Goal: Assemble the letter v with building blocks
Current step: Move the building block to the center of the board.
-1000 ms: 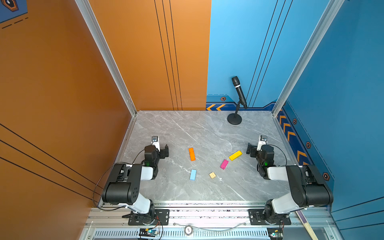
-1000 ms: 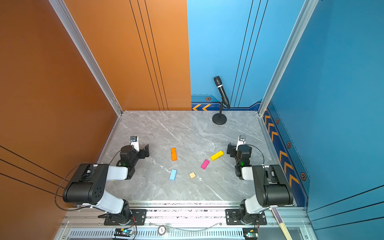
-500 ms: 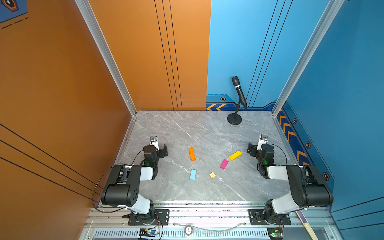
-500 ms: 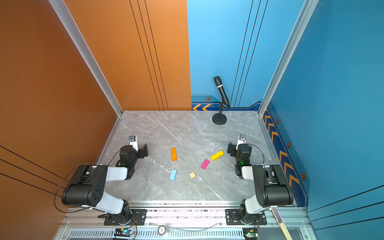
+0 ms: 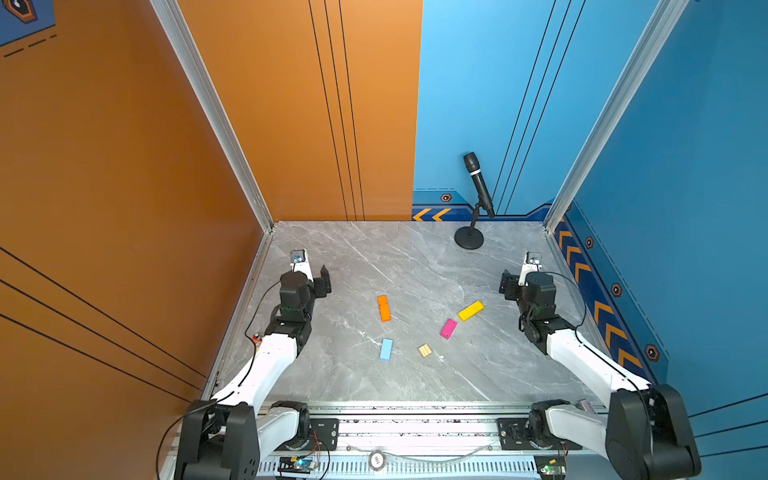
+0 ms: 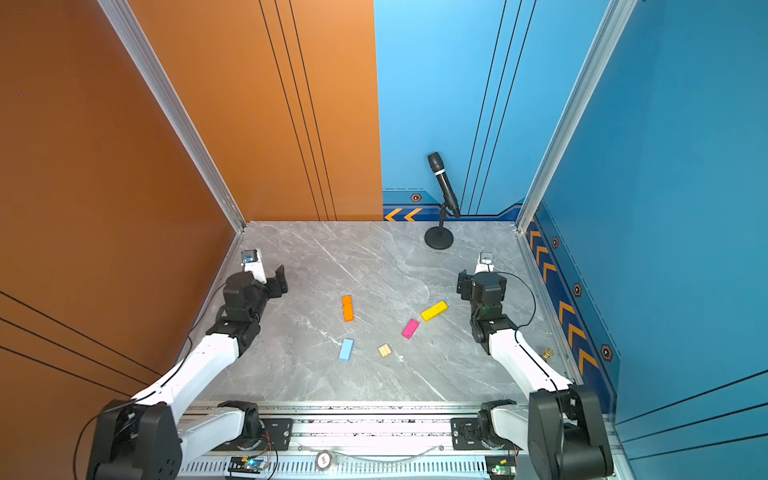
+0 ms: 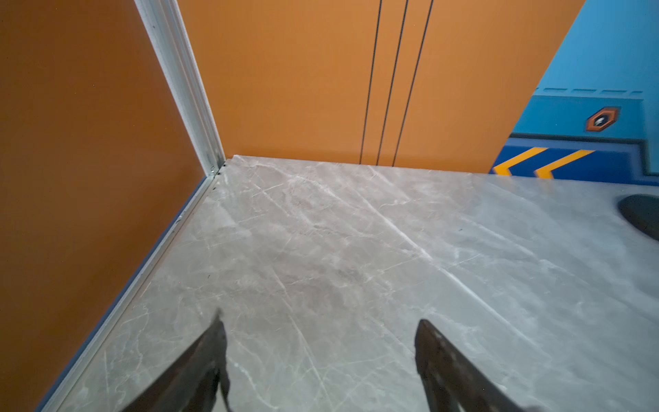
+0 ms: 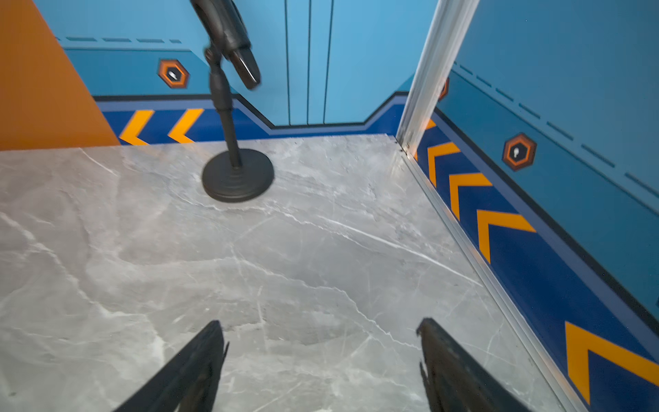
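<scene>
1. Building blocks (image 5: 383, 308) lie flat and scattered on the grey marble counter (image 5: 374, 257), slightly toward 6 o'clock from its middle, taking the back wall as 12 o'clock. None touches another.
2. The small wood block (image 5: 424, 350) lies among the farthest toward 6 o'clock. The light blue block (image 5: 386, 349) is near it, at its 9 o'clock.
3. The magenta-pink block (image 5: 448, 328) lies between 1 and 2 o'clock from the wood block. The yellow block (image 5: 471, 311) is just beyond it on the same line, close but apart.
4. The orange block (image 5: 383, 308) lies between 10 and 11 o'clock from the wood block, its long side pointing roughly to 12.
5. The left hand (image 7: 320, 323) is at 9 o'clock of the blocks, well apart from them, beside the orange wall (image 5: 124, 208). Its fingers are spread, with only bare counter between them.
6. The right hand (image 8: 318, 326) is at 3 o'clock, near the yellow block. Its fingers are likewise spread and hold nothing.
7. A black microphone stand (image 5: 469, 239) is at 1 o'clock, at the back of the counter.
</scene>
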Robot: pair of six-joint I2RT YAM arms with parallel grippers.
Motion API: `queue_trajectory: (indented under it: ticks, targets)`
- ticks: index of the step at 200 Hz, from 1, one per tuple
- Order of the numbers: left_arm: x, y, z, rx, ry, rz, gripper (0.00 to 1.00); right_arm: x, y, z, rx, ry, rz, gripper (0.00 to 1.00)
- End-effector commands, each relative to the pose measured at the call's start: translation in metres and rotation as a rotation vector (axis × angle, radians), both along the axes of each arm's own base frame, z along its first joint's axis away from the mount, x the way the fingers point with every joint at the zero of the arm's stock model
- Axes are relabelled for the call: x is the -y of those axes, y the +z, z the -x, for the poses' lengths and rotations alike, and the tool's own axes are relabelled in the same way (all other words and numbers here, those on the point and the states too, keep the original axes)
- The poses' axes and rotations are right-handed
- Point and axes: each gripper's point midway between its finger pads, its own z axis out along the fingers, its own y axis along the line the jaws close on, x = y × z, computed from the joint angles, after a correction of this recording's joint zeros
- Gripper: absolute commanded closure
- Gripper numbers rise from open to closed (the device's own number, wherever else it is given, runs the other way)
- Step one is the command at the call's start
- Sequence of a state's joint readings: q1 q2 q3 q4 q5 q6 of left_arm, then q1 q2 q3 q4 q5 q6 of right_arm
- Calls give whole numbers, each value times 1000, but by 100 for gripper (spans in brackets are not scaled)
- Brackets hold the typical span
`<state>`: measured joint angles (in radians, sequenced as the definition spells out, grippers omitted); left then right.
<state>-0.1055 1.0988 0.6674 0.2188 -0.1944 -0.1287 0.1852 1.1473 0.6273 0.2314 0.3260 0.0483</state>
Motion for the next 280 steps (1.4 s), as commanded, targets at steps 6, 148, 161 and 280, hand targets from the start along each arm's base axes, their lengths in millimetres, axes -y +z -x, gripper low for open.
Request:
queue_trajectory:
  ticks: [6, 148, 161, 280]
  targets:
    - [36, -25, 39, -307, -90, 113, 24, -14, 17, 26, -99, 3, 88, 14]
    - [180, -108, 65, -917, -338, 106, 22, -112, 47, 55, -229, 295, -115, 17]
    - [186, -114, 61, -943, -319, 109, 26, -112, 47, 56, -228, 291, -120, 17]
    - [186, -160, 30, -935, 70, 97, 42, -93, 44, 64, -176, 231, -143, 17]
